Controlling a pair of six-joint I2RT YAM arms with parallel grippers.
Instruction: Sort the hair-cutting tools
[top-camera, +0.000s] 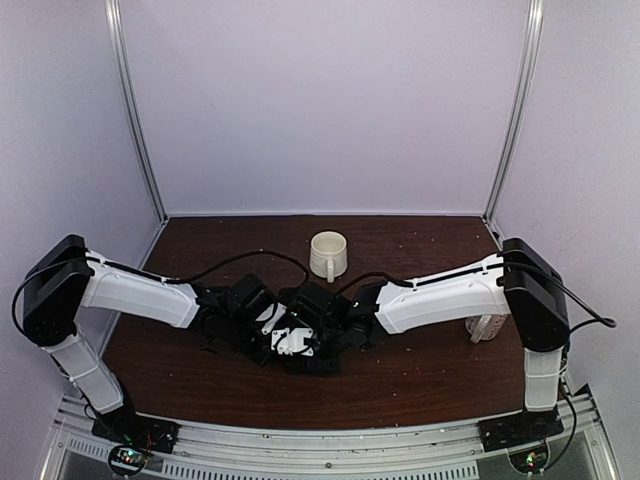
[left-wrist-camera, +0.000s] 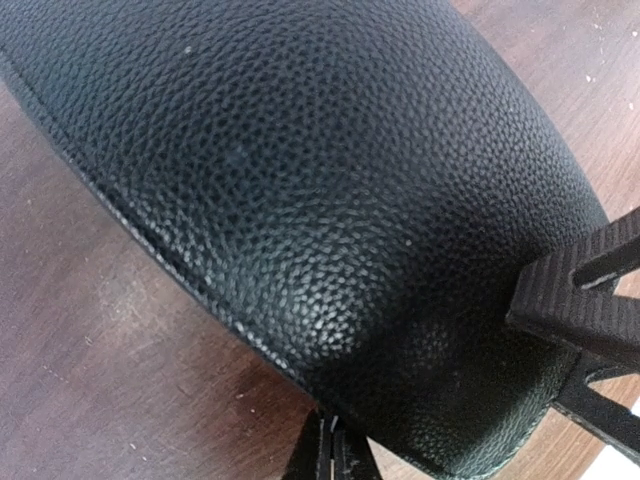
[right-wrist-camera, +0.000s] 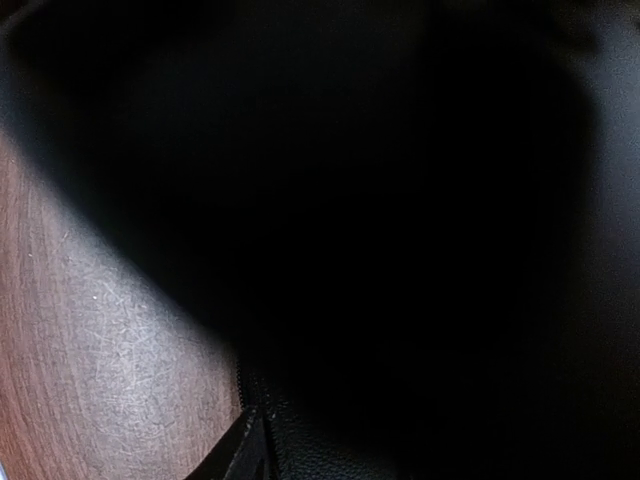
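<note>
The hair-cutting tools are hidden from every view. A bulging black leather case (left-wrist-camera: 330, 170) lies on the brown table, under both wrists (top-camera: 300, 340). My left gripper (left-wrist-camera: 337, 452) is shut at the case's near rim, with a thin pale zip tab pinched between its tips. My right gripper's ribbed black fingers (left-wrist-camera: 580, 290) straddle the case's far end, one on top and one below, closed on it. The right wrist view is almost black, filled mostly by a dark blur close to the lens (right-wrist-camera: 400, 250), with a line of zip teeth (right-wrist-camera: 246, 392) at the bottom.
A white mug (top-camera: 328, 255) stands behind the arms at mid table. A second mug (top-camera: 484, 328) sits at the right edge, partly behind the right arm. Metal frame posts (top-camera: 135, 110) flank the back corners.
</note>
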